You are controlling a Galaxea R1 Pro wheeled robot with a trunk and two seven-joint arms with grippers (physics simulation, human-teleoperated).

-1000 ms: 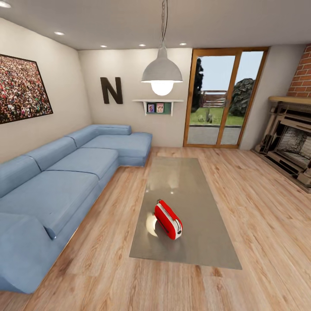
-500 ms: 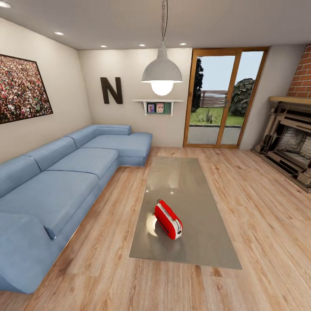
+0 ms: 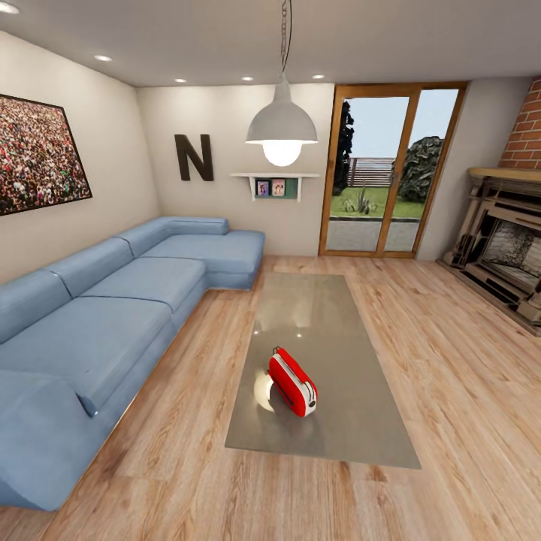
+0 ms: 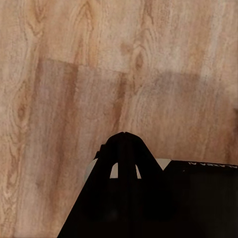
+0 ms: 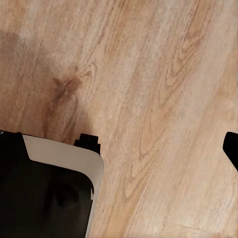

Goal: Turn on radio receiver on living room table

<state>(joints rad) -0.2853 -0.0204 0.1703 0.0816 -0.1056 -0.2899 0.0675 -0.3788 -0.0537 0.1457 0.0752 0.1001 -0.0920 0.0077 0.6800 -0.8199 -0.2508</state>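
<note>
Nothing moved: glossy red radio receiver (image 3: 293, 382) on mirror-grey table (image 3: 361, 421); fingers' state unclear.

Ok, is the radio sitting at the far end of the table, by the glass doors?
No, the radio receiver sits on the near end of the table, far from the doors.

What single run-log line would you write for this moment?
phase: approach | radio receiver: on table, near end | sofa: beside table | wrist views: wood floor | radio: untouched

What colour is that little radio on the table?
Bright red, with a white end face; the radio sits on the glossy grey table, clearest in the head view.
</note>
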